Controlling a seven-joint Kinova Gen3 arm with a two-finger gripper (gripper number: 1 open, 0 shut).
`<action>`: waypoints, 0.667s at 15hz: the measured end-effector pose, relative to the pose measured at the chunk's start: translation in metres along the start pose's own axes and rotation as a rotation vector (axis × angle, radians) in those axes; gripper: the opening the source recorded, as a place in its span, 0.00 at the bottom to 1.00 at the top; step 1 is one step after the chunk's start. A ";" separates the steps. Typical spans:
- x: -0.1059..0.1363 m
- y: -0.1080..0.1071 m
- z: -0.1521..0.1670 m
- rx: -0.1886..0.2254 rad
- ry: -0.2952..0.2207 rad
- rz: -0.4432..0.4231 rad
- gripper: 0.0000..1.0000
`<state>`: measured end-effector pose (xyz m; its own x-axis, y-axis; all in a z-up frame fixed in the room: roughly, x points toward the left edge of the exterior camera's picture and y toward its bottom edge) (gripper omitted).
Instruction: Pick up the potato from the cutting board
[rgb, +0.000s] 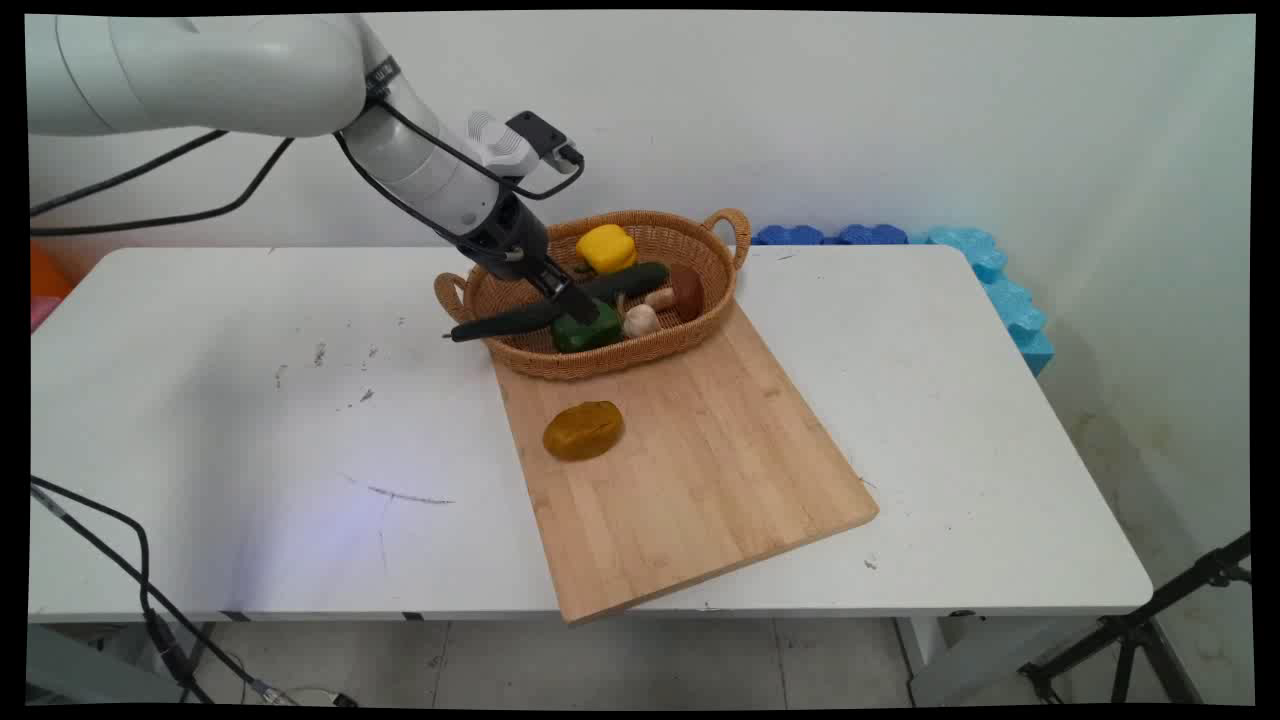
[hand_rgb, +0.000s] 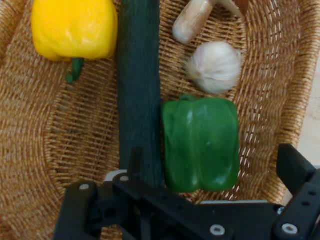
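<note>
My gripper (rgb: 578, 305) reaches down into a wicker basket (rgb: 712, 300) and stands open. In the hand view the gripper (hand_rgb: 215, 162) straddles a green bell pepper (hand_rgb: 201, 144): one fingertip (hand_rgb: 135, 159) lies over a long dark green cucumber (hand_rgb: 138, 90), the other (hand_rgb: 296, 167) stands beside the pepper near the basket's wall (hand_rgb: 295, 75). The cucumber (rgb: 500, 323) sticks out over the basket's left rim. The green pepper (rgb: 590, 332) sits just under the hand. Nothing is gripped.
Also in the basket are a yellow bell pepper (rgb: 605, 247), a garlic bulb (rgb: 640, 320) and a mushroom (rgb: 670, 293). The basket rests on the far end of a wooden cutting board (rgb: 700, 470), which carries a brown-yellow potato (rgb: 583, 430). Blue foam pieces (rgb: 990, 280) lie at the table's back right.
</note>
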<state>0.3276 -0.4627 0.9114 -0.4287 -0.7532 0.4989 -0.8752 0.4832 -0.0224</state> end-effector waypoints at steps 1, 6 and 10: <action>0.001 0.001 -0.001 -0.003 0.006 0.001 1.00; 0.011 0.012 -0.020 -0.024 0.043 0.012 1.00; 0.025 0.028 -0.059 -0.053 0.082 0.027 1.00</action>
<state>0.3055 -0.4411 0.9742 -0.4304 -0.7014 0.5681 -0.8495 0.5275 0.0076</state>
